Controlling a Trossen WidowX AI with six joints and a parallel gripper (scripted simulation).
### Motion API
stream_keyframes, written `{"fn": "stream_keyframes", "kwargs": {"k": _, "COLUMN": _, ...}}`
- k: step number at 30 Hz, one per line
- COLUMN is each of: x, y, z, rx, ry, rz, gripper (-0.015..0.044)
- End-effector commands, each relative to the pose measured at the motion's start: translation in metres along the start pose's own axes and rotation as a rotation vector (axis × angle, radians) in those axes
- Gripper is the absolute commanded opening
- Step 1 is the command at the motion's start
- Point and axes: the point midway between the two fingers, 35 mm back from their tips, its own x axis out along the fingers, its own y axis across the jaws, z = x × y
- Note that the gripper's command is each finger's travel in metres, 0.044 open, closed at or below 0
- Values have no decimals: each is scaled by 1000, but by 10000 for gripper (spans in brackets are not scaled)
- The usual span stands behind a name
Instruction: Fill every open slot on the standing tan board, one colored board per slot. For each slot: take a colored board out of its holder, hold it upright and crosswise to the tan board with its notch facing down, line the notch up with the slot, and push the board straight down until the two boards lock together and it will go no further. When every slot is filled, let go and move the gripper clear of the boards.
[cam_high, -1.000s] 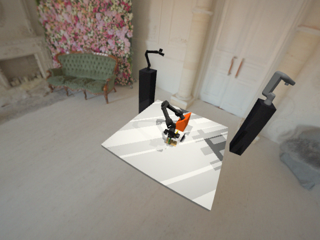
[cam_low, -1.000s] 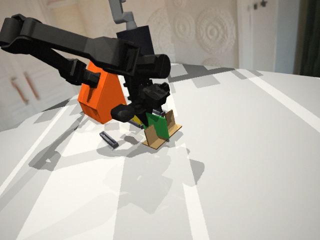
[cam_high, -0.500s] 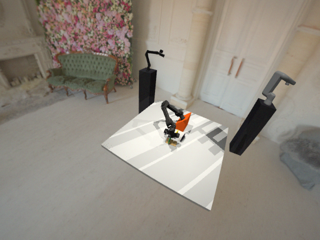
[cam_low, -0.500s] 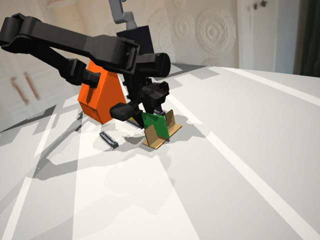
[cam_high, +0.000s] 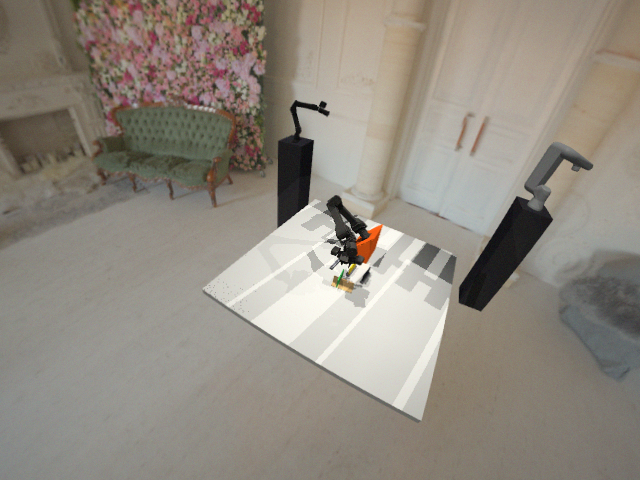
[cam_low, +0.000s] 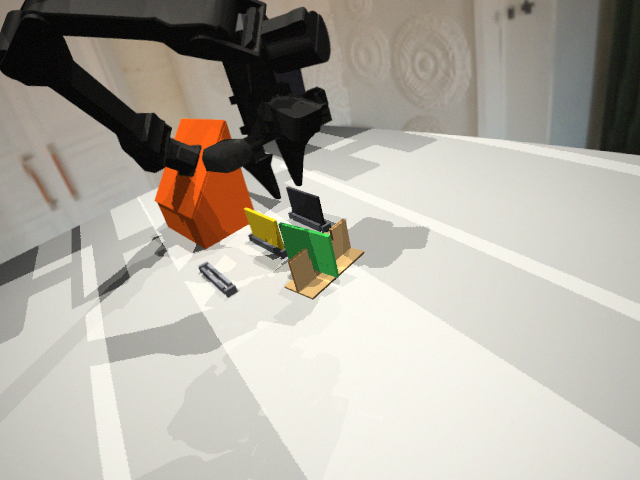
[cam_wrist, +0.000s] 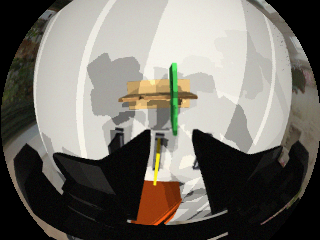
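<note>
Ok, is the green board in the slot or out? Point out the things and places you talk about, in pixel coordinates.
In: the green board (cam_low: 310, 248) (cam_wrist: 174, 107) stands upright, crossing the tan board (cam_low: 341, 238) (cam_wrist: 145, 98), its lower edge near the base.

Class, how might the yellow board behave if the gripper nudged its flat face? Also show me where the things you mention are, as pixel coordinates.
The yellow board (cam_low: 262, 227) (cam_wrist: 157, 161) looks thin, flat and straight-edged, so it is probably stiff and light. Standing on edge, it might tip, though its holder (cam_low: 266, 245) would likely resist that.
</note>
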Motion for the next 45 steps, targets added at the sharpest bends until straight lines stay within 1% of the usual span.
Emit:
{"fn": "stream_keyframes", "kwargs": {"k": 1, "x": -16, "y": 44, "z": -27, "rx": 7, "ry": 1, "rz": 30, "gripper": 189}}
{"fn": "stream_keyframes", "kwargs": {"k": 2, "x": -20, "y": 57, "z": -39, "rx": 19, "ry": 8, "rz": 34, "gripper": 189}}
{"fn": "stream_keyframes", "kwargs": {"k": 5, "x": -25, "y": 76, "z": -58, "rx": 38, "ry": 19, "rz": 36, "gripper": 189}}
{"fn": "stream_keyframes", "kwargs": {"k": 8, "x": -31, "y": 106, "z": -101, "rx": 84, "ry": 43, "rz": 18, "gripper": 189}}
{"fn": "stream_keyframes", "kwargs": {"k": 11, "x": -33, "y": 120, "z": -135, "rx": 125, "ry": 57, "rz": -14, "gripper": 189}}
{"fn": "stream_keyframes", "kwargs": {"k": 18, "x": -30, "y": 121, "z": -138, "rx": 129, "ry": 58, "rz": -17, "gripper": 189}}
{"fn": "stream_keyframes", "kwargs": {"k": 19, "x": -21, "y": 122, "z": -138, "rx": 129, "ry": 58, "rz": -17, "gripper": 189}}
{"fn": "stream_keyframes", "kwargs": {"k": 22, "x": 24, "y": 121, "z": -140, "rx": 129, "ry": 57, "rz": -18, "gripper": 189}}
{"fn": "stream_keyframes", "kwargs": {"k": 23, "x": 32, "y": 120, "z": -142, "rx": 129, "ry": 57, "rz": -19, "gripper": 189}}
{"fn": "stream_keyframes", "kwargs": {"k": 30, "x": 36, "y": 121, "z": -145, "rx": 129, "ry": 57, "rz": -19, "gripper": 189}}
{"fn": "stream_keyframes", "kwargs": {"k": 33, "x": 48, "y": 121, "z": -146, "rx": 129, "ry": 57, "rz": -20, "gripper": 189}}
{"fn": "stream_keyframes", "kwargs": {"k": 45, "x": 63, "y": 120, "z": -147, "rx": 130, "ry": 57, "rz": -20, "gripper": 189}}
